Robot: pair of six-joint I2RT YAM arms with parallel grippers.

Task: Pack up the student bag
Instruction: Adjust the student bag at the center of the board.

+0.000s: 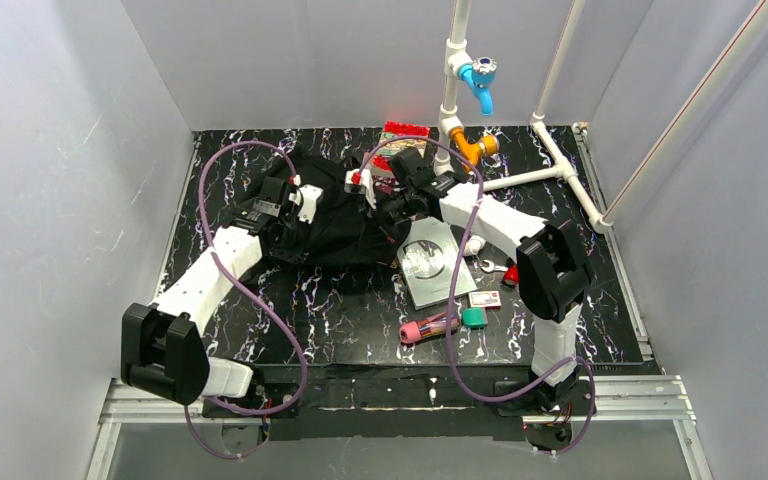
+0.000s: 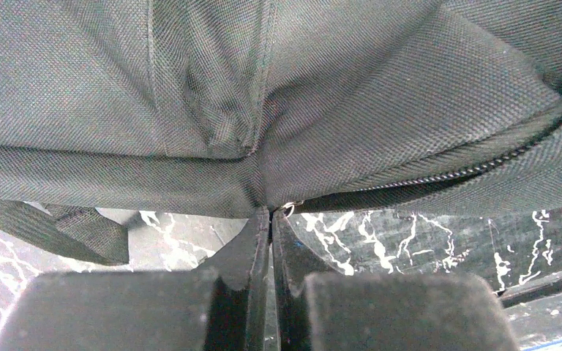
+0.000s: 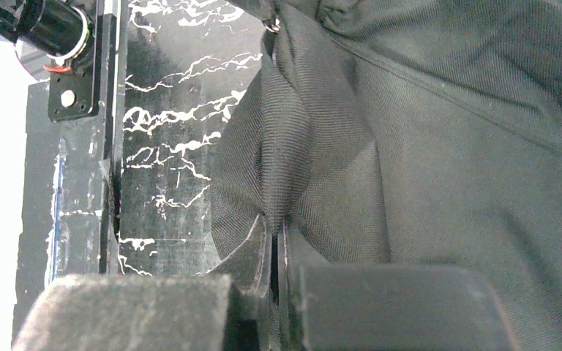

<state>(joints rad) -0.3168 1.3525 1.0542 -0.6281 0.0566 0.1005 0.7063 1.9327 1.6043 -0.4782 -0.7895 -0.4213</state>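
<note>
The backpack (image 1: 338,228) lies slumped at the far middle of the table (image 1: 260,320), between the two arms. It is gripped from both sides. The reason may be judged thus: a soft bag collapses on itself, so its mouth has to be drawn apart and held before anything can be put in.

The left gripper (image 2: 268,216) is clenched on the small metal pull of the bag's zip, at a seam. The zip (image 2: 454,174) runs off to the right of that pull, and a strap (image 2: 58,230) hangs to the table beside it. The right gripper (image 3: 276,230) is closed on a ridge of cloth at the bag's side, the fabric gathered into a pleat above the tips. Whether the zip is undone cannot be told.

The things presumably meant for packing are laid out at the near right: a grey book (image 1: 430,262), a pink pencil case (image 1: 428,327) and a small green box (image 1: 474,318). A red book (image 1: 405,132) is seen beyond the bag.

The left arm is stretched forward and inward from its base, the wrist turned toward the bag's left side. The right arm is folded at the elbow, and its forearm is reached leftward across the table to the bag's right side. The grippers are thus set facing each other, with the bag between them
</note>
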